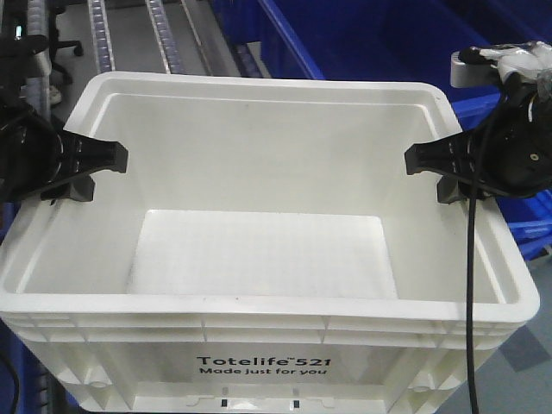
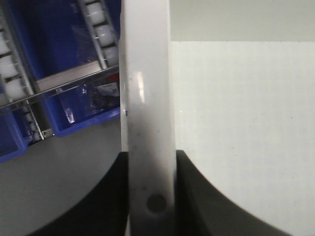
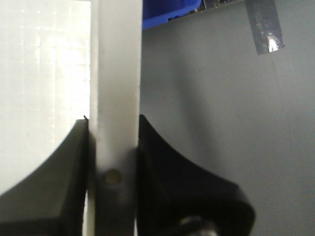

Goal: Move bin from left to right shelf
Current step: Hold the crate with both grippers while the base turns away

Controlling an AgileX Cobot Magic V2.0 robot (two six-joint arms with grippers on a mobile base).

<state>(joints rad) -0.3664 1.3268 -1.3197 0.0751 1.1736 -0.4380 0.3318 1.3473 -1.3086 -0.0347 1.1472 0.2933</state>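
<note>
Presently, the bin (image 1: 259, 250) is held lengthwise across mid-frame, its end walls clamped tight by the left pincer (image 1: 103, 172) and right pincer (image 1: 429, 175).

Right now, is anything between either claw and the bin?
Nothing visible. The left claw and right claw are each already shut on a side wall of the bin. Both wrist views show the white wall pinched directly in the jaws, with no gap and nothing wedged in.
</note>
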